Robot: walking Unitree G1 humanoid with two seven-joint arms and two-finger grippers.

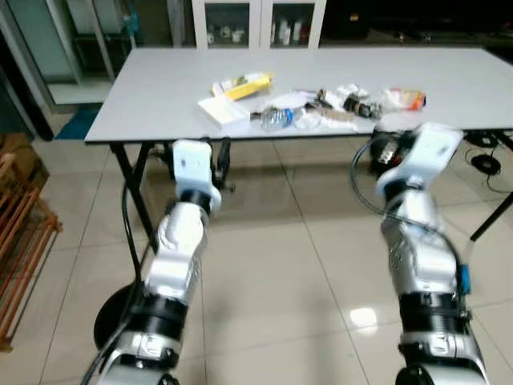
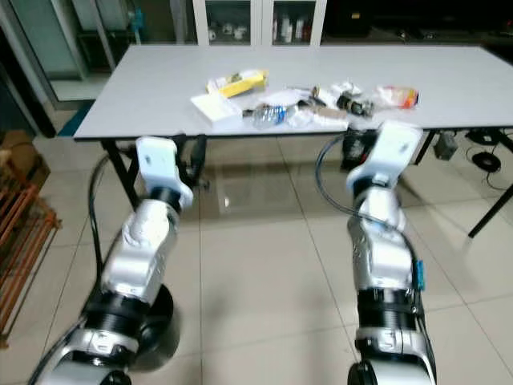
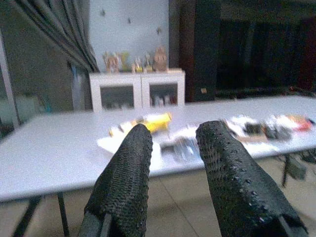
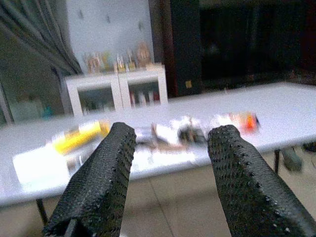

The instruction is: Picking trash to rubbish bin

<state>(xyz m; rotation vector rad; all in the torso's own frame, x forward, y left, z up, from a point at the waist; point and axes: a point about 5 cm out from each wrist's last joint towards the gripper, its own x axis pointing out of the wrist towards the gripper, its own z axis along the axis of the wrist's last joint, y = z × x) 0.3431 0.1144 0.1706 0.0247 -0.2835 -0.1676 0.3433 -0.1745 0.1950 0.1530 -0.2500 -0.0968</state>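
Observation:
A pile of trash lies on the grey table (image 1: 152, 96): a yellow packet (image 1: 245, 84), a white flat box (image 1: 223, 109), a clear plastic bottle (image 1: 280, 118), crumpled wrappers (image 1: 346, 101) and an orange-and-white packet (image 1: 405, 98). Both silver arms reach forward, short of the table's near edge. My left gripper (image 3: 175, 136) is open with nothing between its fingers, and the yellow packet (image 3: 148, 122) and bottle (image 3: 183, 147) lie ahead of it. My right gripper (image 4: 174, 136) is open too, facing the wrappers (image 4: 190, 132) and the orange packet (image 4: 244, 120).
A white glass-door cabinet (image 1: 258, 20) stands behind the table. A wooden rack (image 1: 20, 233) is at the far left. Black table legs (image 1: 135, 188) and cables (image 1: 485, 160) sit under the table. A black round base (image 1: 112, 317) rests on the tiled floor.

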